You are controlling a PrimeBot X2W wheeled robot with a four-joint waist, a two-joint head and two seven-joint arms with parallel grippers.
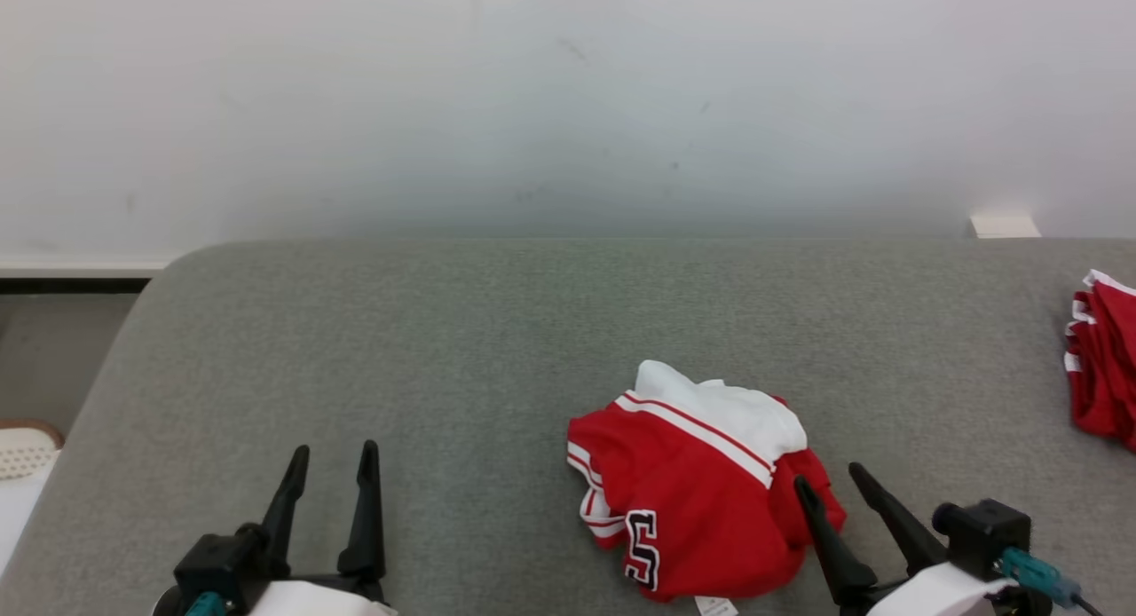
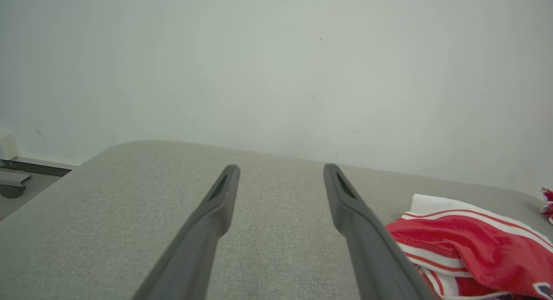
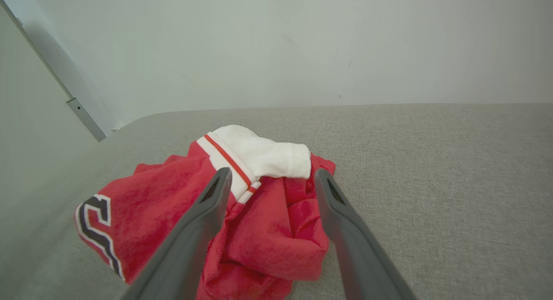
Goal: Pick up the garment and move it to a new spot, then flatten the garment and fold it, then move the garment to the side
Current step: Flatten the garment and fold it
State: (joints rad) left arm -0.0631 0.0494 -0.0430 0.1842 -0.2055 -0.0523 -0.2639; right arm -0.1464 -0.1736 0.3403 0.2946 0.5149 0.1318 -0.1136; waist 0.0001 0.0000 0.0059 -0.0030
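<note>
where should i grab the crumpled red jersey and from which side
Probably the bunched red fold on the right edge of the jersey, beside the white panel. Come in from the robot's right with the right gripper: its open fingers frame that fold, which stands up off the grey surface, so it should pinch easily.

Head camera looking forward and down over the grey upholstered surface [image 1: 444,350] toward the white wall [image 1: 568,83], left wrist camera sitting low, facing the wall along its 2 fingers [image 2: 205,231], right wrist camera hovering close above the crumpled red jersey [image 3: 268,231], all 3 views sharing that jersey and surface.
</note>
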